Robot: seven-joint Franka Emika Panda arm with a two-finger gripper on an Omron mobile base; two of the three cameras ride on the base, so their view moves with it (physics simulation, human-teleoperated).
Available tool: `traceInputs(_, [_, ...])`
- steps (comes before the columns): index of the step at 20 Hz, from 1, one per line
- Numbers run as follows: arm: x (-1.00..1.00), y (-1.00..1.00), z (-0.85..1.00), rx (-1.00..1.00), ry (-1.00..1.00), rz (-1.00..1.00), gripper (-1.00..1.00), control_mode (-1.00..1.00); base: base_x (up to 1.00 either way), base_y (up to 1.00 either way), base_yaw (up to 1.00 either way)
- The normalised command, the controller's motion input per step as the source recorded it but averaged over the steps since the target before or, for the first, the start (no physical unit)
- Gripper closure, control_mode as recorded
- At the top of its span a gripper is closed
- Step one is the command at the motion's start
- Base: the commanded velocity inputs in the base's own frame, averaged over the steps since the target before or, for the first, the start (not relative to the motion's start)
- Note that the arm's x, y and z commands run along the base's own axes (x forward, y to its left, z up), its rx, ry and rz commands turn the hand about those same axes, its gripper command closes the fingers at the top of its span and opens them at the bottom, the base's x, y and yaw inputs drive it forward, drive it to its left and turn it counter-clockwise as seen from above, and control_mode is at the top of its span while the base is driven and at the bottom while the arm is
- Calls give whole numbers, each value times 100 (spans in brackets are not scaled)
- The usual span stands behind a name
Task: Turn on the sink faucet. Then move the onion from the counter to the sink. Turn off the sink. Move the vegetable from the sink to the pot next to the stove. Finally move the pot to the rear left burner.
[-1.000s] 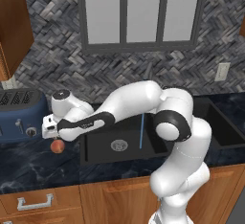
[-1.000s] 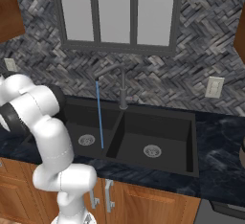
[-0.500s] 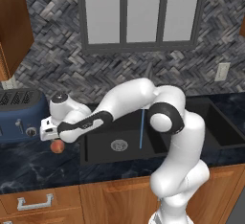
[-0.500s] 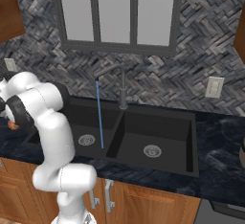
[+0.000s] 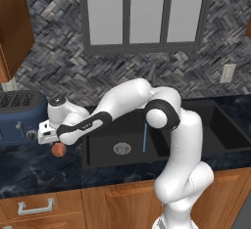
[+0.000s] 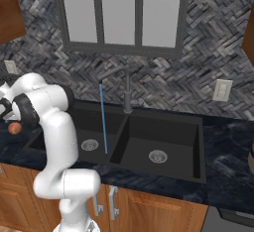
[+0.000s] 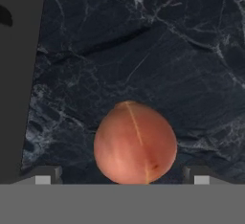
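The onion (image 7: 135, 142), a small orange-red ball, lies on the dark marbled counter (image 7: 143, 50) just left of the sink (image 5: 122, 147). My gripper (image 7: 121, 176) hangs open right above it, one fingertip (image 7: 42, 175) on each side with a gap to the onion. From the left base view, the gripper (image 5: 49, 135) sits over the onion (image 5: 59, 149). From the right base view, the onion (image 6: 15, 127) shows at the far left. The sink faucet (image 6: 128, 94) stands behind the black double sink (image 6: 149, 142). A thin blue stream of water (image 6: 103, 119) falls into the left basin.
A blue toaster (image 5: 19, 118) stands on the counter close behind and left of the gripper. The sink's edge (image 7: 19, 74) runs along the left of the hand view. A sliver of a tan round thing (image 6: 251, 157) shows at the right edge of the counter.
The hand has come down a little and slightly left over the onion. The onion has stayed put, the jaws have stayed open and the water keeps running.
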Motion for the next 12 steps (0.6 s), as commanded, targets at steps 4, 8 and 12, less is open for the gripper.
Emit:
traceInputs(4, [2, 17, -5, 0, 2, 1, -100, -100, 0, 0, 0])
traceInputs(8, [0, 10, -5, 0, 1, 0, -100, -100, 0, 0, 0])
traceInputs(12, [0, 2, -5, 0, 0, 1, -100, -100, 0, 0, 0])
